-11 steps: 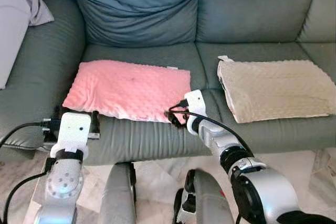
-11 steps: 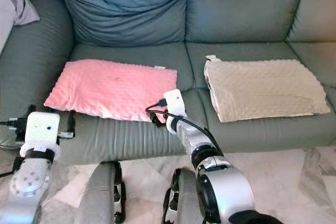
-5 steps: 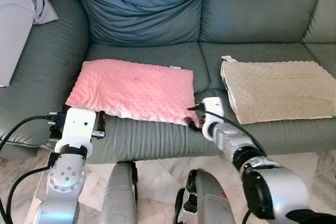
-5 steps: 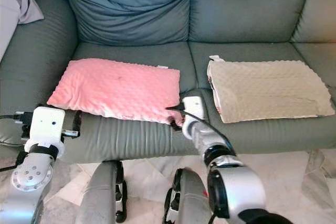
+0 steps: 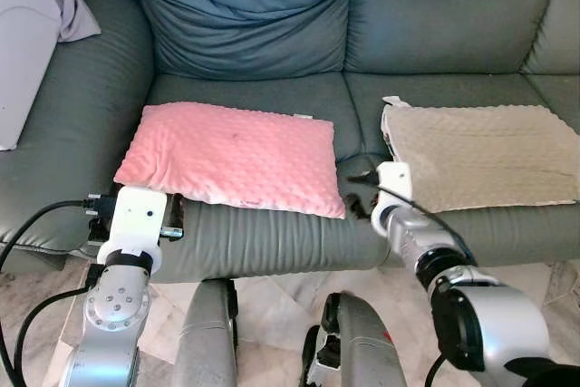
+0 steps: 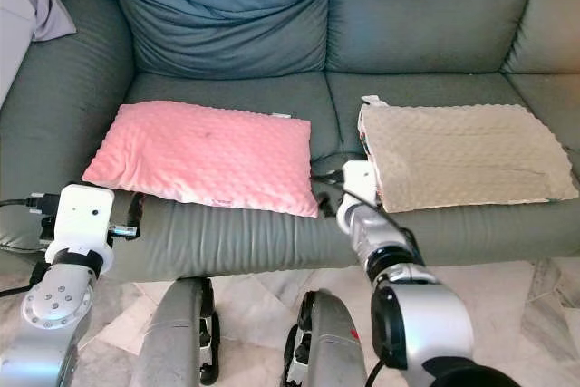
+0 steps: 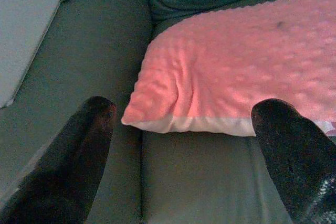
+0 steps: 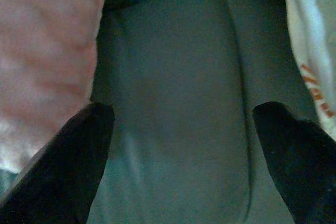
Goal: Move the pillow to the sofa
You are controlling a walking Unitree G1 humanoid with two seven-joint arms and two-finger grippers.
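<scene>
A: While the head camera is looking down at the sofa, where is the pink pillow lying?

B: It is lying flat on the sofa's left seat cushion, its front edge reaching close to the cushion's front edge. A beige pillow is lying on the next cushion, apart from the pink one, with a strip of bare seat between them. Something pale grey, perhaps cloth, is leaning on the sofa's left armrest.

A: And the pincers in the eye views?

B: The left pincer is hovering at the pink pillow's near left corner, mostly hidden behind its white camera housing. The right pincer is sitting in the gap between the two pillows, just off the pink pillow's near right corner. From up here I cannot tell how either one's fingers are standing.

A: What is the left wrist view giving you?

B: Its two black fingers are standing wide apart, holding nothing, with the pink pillow's corner lying between and beyond them on the seat.

A: The right wrist view?

B: That pincer's fingers are also spread wide and empty. Bare sofa cushion is showing between them, with the pink pillow along one side and the beige pillow's white edge along the other.
</scene>
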